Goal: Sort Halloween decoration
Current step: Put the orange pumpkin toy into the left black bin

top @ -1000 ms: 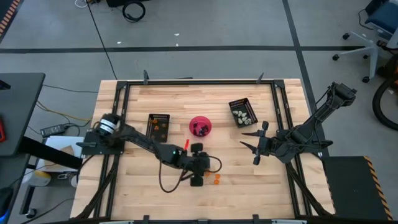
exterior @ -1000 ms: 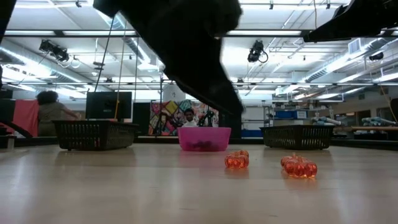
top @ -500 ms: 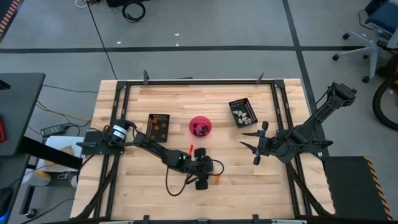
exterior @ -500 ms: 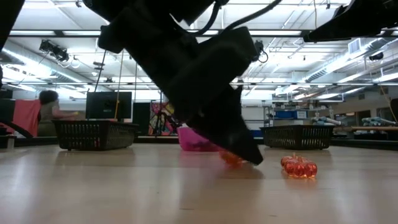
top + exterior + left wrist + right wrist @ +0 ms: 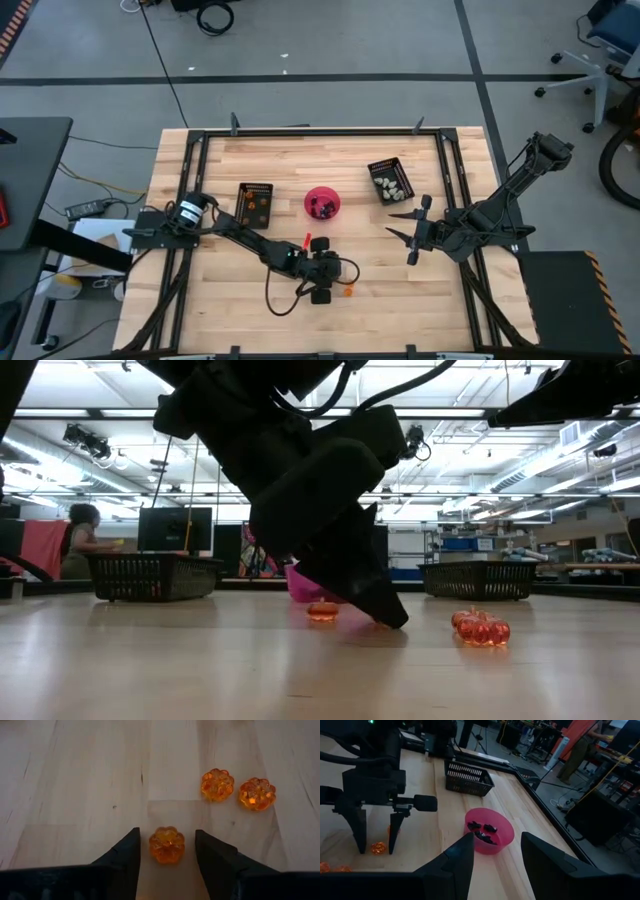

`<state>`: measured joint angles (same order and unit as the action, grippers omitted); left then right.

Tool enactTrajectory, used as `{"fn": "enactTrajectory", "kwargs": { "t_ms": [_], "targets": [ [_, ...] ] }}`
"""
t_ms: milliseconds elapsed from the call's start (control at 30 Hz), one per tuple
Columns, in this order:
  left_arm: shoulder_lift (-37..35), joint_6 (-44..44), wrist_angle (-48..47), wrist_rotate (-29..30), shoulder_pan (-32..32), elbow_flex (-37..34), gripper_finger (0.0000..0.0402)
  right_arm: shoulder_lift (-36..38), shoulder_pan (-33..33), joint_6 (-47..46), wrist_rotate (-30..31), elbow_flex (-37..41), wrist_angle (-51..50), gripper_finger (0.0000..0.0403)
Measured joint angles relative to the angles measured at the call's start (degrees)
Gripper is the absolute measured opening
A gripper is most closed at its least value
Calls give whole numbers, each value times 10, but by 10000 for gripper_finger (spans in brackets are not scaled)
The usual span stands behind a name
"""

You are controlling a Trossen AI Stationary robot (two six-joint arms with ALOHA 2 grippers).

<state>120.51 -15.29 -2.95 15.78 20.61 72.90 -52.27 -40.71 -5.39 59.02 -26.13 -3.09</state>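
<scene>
Left gripper (image 5: 166, 851) is down at the table (image 5: 400, 270), fingers apart and straddling one orange pumpkin trinket (image 5: 167, 844) — fingertips either side of it with a gap on each side, not clamped on it. In the right wrist view the same trinket (image 5: 378, 848) sits between the two lowered fingers. Just past the fingertips, off to one side, two more orange pumpkins (image 5: 217, 784) (image 5: 256, 793) lie side by side on the wood, nearly touching each other; the low view shows that pair (image 5: 481, 629) clear of the gripper. Further out from the left gripper is the pink bowl (image 5: 322, 203) with black trinkets (image 5: 482, 832) in it, and beside the bowl a black tray (image 5: 255, 202) holding orange pieces. Farthest from it, on the bowl's other side, a second black tray (image 5: 391, 180) holds whitish-grey trinkets. Right gripper (image 5: 409, 232) hangs above the table well away from the pumpkins, near that second tray — fingers spread open, nothing in them. A person (image 5: 80, 536) is in the room behind the table.
</scene>
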Motion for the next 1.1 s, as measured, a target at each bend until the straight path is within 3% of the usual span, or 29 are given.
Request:
{"fn": "enactTrajectory", "kwargs": {
  "t_ms": [500, 767, 1100],
  "targets": [
    [-2, 1, -7, 0, 2, -1, 52, 0, 0, 0, 0, 0, 0, 167],
    [-26, 3, -38, 1, 3, -5, 50, 0, 0, 0, 0, 0, -1, 167],
    [-90, 4, -122, 63, 3, -4, 50, 0, 0, -4, 0, 0, -4, 167]
  ]
}}
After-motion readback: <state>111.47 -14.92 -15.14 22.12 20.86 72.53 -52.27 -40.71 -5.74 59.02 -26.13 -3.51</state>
